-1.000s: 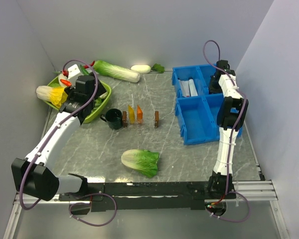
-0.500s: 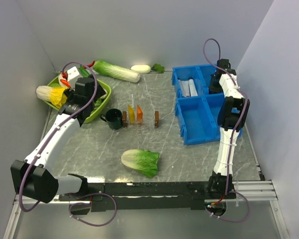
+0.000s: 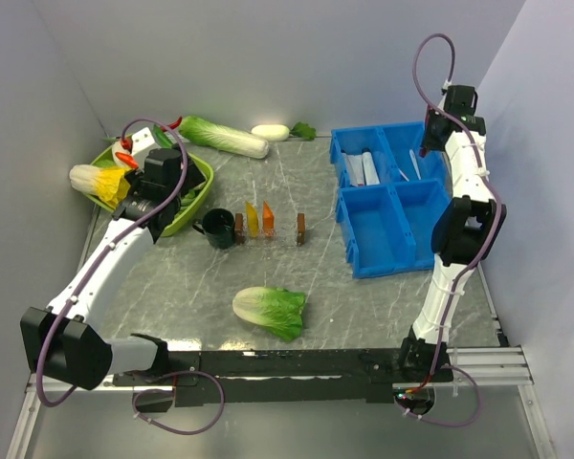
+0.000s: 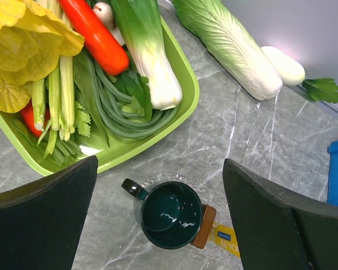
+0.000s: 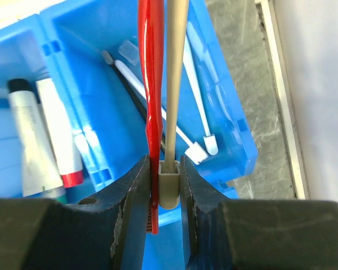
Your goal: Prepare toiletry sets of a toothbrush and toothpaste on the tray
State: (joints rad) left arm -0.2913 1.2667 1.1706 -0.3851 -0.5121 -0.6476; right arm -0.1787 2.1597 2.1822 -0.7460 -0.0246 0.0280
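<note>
My right gripper (image 5: 164, 169) is shut on two toothbrushes side by side, a red one (image 5: 150, 73) and a beige one (image 5: 174, 67), and holds them above the blue bin's (image 5: 90, 84) far right compartment. From above, the right gripper (image 3: 438, 134) hangs over that bin (image 3: 392, 244). A yellow toothpaste tube (image 3: 251, 219) and an orange one (image 3: 267, 219) stand on the clear tray (image 3: 282, 239) at mid-table. My left gripper (image 4: 160, 185) is open, high above the dark green mug (image 4: 169, 214) at the tray's left end. The left gripper (image 3: 172, 186) holds nothing.
White toothbrushes (image 5: 158, 115) and white tubes (image 5: 50, 140) lie in the bin. A green basket (image 3: 199, 203) of vegetables sits at the left, a napa cabbage (image 3: 270, 312) at the front, a long cabbage (image 3: 225, 137) and a white radish (image 3: 270, 132) at the back.
My right gripper has risen out of the bin's far compartment with the two toothbrushes pinched between its jaws. The left arm has not moved.
</note>
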